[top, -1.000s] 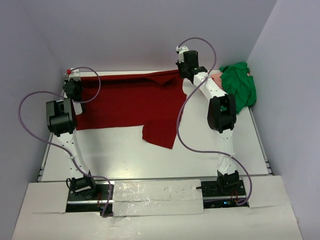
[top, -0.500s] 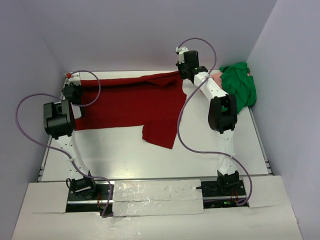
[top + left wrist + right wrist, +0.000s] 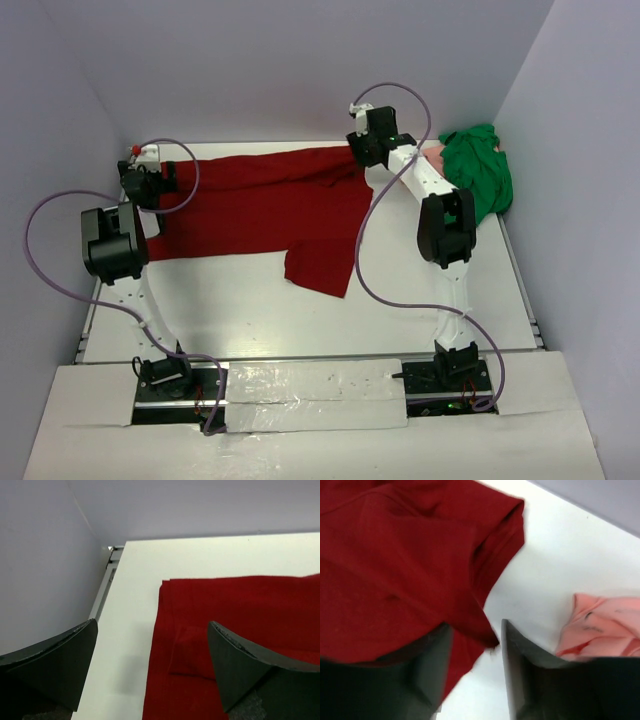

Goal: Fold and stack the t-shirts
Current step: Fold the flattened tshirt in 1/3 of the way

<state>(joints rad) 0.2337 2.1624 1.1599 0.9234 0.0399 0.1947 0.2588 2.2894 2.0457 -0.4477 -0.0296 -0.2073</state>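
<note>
maroon t-shirt point(image 3: 250, 205): spread out pretty flat along the far half of the tabletop point(image 3: 250, 310). It runs from the far left corner across to the right gripper point(image 3: 362, 152), and one flap sticks out toward the near side around the middle.
its left end: the left wrist view shows a straight edge with a small doubled-over bit lying on top. There's a strip of bare white tabletop beside it.
its right end: a bit rumpled, with a sleeve hem pointing toward the far right corner.
pink t-shirt point(image 3: 600, 625): bunched up at the far right, with bare tabletop between it and the maroon one. Only a sliver shows from above.
green t-shirt point(image 3: 482, 178): a crumpled heap just beside the pink one, pushed up against the right wall point(image 3: 580, 200).
left gripper point(image 3: 152, 625): fingers spread wide with nothing in them, hanging right over the maroon shirt's left edge.
right gripper: fingers partway apart. A corner of the maroon hem sits in the gap but doesn't look pinched, so as far as I can see it's holding nothing.
surroundings: plain pale lilac walls on three sides.
</note>
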